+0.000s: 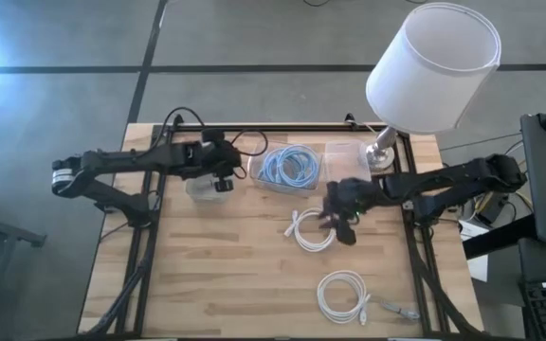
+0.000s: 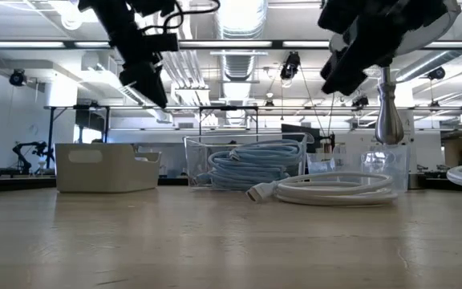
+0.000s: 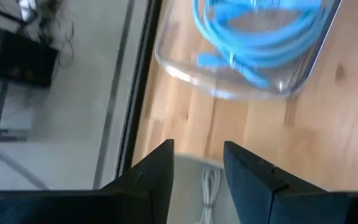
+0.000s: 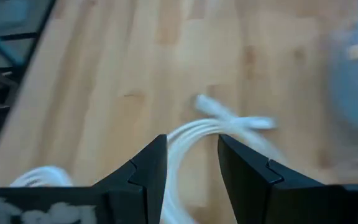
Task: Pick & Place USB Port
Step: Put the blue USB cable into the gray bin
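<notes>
Right gripper apart, empty, above coiled glossy white cable on pale wooden tabletop. Left gripper apart, empty, over opaque white bin.

The right gripper is seen from behind its own two dark fingers, which are held apart with a clear gap between them and nothing gripped. It is held above a light wooden worktop. A coiled white cable lies on the wood directly beyond the gap, and its white plug ends cross each other at the coil. A second white cable is partly seen beside one finger, cut off by it. A blurred clear container with something blue inside is seen at one edge of the worktop. A dark frame bar runs along another edge.
</notes>
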